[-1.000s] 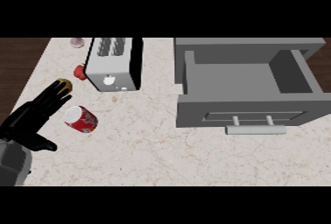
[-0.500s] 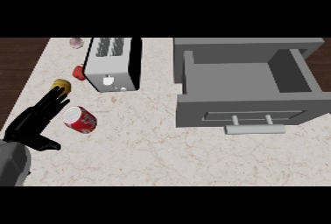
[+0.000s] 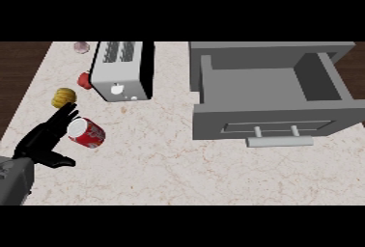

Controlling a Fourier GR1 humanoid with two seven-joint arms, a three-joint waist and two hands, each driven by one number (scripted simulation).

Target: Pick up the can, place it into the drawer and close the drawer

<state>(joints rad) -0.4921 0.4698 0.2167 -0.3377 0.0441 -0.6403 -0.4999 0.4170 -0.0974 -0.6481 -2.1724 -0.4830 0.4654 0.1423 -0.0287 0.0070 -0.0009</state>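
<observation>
Red cylindrical can [image 3: 88, 133] w/ white end stands upright just R of the black left hand [image 3: 43, 141], by the fingertips. Long axis is vertical. Fingers together, thumb apart, holding nothing. Open grey drawer [image 3: 264, 126] well off R. Rt hand unseen.

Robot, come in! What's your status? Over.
Left hand open beside the can; right hand out of view. Can on the counter, not lifted. Drawer open; toaster off to the side.

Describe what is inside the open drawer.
Inside the drawer only bare grey floor and walls show; no object is visible. The can stands on the counter by the left hand. Its front wall hides a narrow strip.
</observation>
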